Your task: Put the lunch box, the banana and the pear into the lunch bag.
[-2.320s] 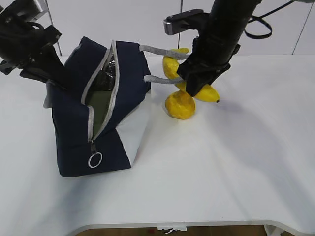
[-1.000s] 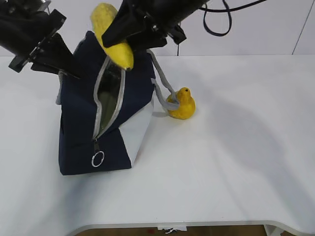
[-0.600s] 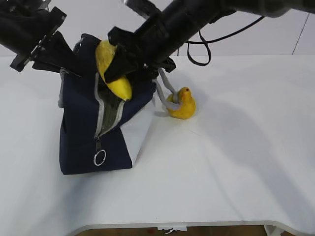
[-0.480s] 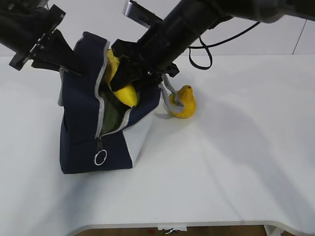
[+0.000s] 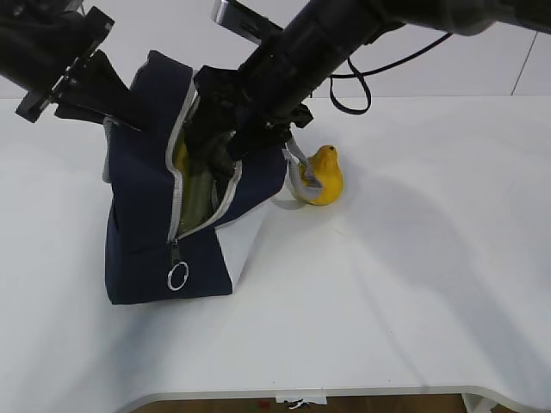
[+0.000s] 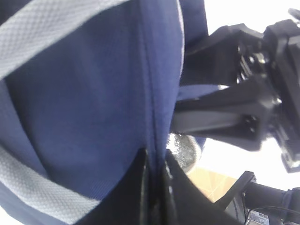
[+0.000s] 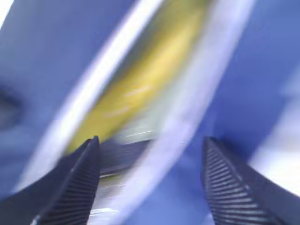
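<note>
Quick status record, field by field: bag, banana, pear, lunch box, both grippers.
lunch bag: upright on the table, zipper open
banana: yellow visible inside the bag opening
pear: on the table right of the bag, beside a grey handle
lunch box: not clearly visible; green shows inside the opening
left gripper: shut, pinching the bag's fabric
right gripper: at the bag's opening, jaws apart, nothing between them

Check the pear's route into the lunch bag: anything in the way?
Yes. The right gripper and its arm fill the lunch bag's open zipper mouth, and a grey handle loop lies against the pear on the bag side. The left gripper is pinching the bag's fabric.
</note>
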